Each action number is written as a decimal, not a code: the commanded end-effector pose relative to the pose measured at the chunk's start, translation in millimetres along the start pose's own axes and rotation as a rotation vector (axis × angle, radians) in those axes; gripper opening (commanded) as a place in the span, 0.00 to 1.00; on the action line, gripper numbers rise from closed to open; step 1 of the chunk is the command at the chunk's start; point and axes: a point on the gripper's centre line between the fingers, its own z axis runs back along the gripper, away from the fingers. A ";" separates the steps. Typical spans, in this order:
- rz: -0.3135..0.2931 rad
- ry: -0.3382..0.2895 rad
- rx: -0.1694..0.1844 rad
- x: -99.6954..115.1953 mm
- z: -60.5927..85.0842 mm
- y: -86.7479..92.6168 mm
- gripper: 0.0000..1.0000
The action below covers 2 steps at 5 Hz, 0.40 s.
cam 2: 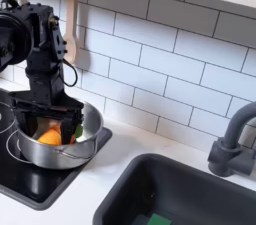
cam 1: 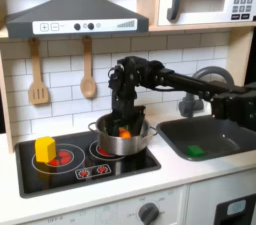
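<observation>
a: pot (cam 1: pixel 122 139) on the stove (cam 1: pixel 60 164), right burner in the first exterior view. what's inside?

b: an orange thing (cam 2: pixel 48 136), lying at the bottom in both exterior views. something green (cam 2: pixel 77 129) sits beside it in the second exterior view, too small to tell what.

a: and the sink (cam 1: pixel 215 139)?

b: dark basin set in the counter (cam 1: pixel 190 174), right of the stove in the first exterior view. a small green thing (cam 1: pixel 195 150) lies in it. the faucet (cam 2: pixel 232 149) stands at its back edge.

a: anything else on the stove?

b: a yellow block (cam 1: pixel 45 148) on the left burner, well apart from the pot.

a: how's the arm?

b: it comes in from the first exterior view's right, bends at the elbow and points straight down into the pot. the end effector (cam 2: pixel 58 124) is below the rim, just above the orange thing.

a: spread or pinching?

b: fingers (cam 2: pixel 38 119) look apart, either side of the orange thing, but i cannot tell if they grip it.

a: the wall?

b: a spatula (cam 1: pixel 38 74) and a spoon (cam 1: pixel 88 69) hang on the tiles.
</observation>
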 end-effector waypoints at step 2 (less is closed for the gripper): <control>0.057 0.033 0.012 -15.0 3.3 34.5 1.00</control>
